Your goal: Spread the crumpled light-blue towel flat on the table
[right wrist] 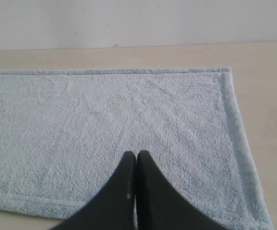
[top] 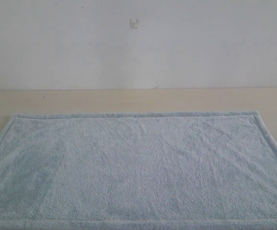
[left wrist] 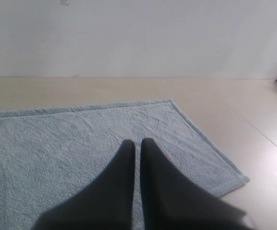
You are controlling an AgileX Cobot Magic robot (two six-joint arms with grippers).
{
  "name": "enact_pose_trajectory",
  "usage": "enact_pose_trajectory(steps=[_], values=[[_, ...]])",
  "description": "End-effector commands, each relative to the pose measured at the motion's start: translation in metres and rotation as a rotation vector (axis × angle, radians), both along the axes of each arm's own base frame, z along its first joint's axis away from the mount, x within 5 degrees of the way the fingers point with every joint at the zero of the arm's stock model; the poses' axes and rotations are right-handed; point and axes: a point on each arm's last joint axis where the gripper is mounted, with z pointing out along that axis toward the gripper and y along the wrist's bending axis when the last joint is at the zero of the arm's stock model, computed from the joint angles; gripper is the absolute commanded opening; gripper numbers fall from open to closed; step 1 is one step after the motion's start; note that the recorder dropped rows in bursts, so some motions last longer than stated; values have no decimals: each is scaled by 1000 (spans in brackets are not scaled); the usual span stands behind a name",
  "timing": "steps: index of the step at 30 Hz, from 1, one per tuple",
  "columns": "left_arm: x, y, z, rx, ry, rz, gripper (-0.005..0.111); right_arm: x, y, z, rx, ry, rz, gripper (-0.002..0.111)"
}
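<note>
Left tool [left wrist: 137,143] and right tool [right wrist: 136,155], each shown in its own wrist view with its 2 dark fingers brought together, tip against tip, and nothing caught between them; neither tool appears in the exterior view. Each points out over the towel [top: 138,167]. The fingertips are held well above the pile. The towel lies opened out as 1 pale-blue rectangle on the cream tabletop [top: 129,99], its far hem running straight and parallel to the wall [top: 186,43], with a strip of bare tabletop between them. The 2 far corners are squared off in the exterior view. The wrist views show further corners and side hems lying flat, with no edge folded under or doubled over. Only faint, shallow creases cross the pile, fanning from the middle toward the far hem. The near hem sits at the very bottom of the exterior view and the near corners fall outside it, so their lie is judged from the wrist views alone. Judged against the task, the spreading looks essentially complete: no bunched or crumpled region is in sight, and at most a light smoothing of the creases may be left.
</note>
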Motion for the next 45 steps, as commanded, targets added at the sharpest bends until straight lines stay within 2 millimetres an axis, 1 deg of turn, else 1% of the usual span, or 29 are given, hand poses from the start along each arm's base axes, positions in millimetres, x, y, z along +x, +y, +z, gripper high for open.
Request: enact_pose_trajectory(steps=[1, 13, 17, 20, 25, 31, 32, 34, 36, 39, 43, 45], values=[[-1, 0, 1, -2, -8, -7, 4, 0, -1, 0, -4, -13, -7, 0], [-1, 0, 1, -2, -8, -7, 4, 0, -1, 0, -4, -13, -7, 0], [-1, 0, -3, 8, 1, -5, 4, 0, -1, 0, -4, -13, -7, 0], [-3, 0, -2, 5, -12, -5, 4, 0, -1, 0, -4, -13, -7, 0], [-12, 2, 2, -6, -58, -5, 4, 0, -1, 0, -2, -13, -8, 0], [-34, 10, 6, -44, -191, 20, 4, 0, -1, 0, -4, -13, -7, 0], [-34, 13, 5, -56, -221, 52, 4, 0, -1, 0, -4, -13, -7, 0], [-31, 18, -6, -53, -257, 129, 4, 0, -1, 0, -4, -13, -7, 0], [-26, 23, -19, 8, -284, 198, 4, 0, -1, 0, -2, -15, -8, 0], [-22, 30, -38, 19, -293, 287, 4, 0, -1, 0, -2, -15, -8, 0], [-19, 39, -67, 88, -358, 386, 4, 0, -1, 0, -4, -15, -7, 0], [-19, 41, -83, 79, -397, 409, 4, 0, -1, 0, -4, -15, -7, 0]])
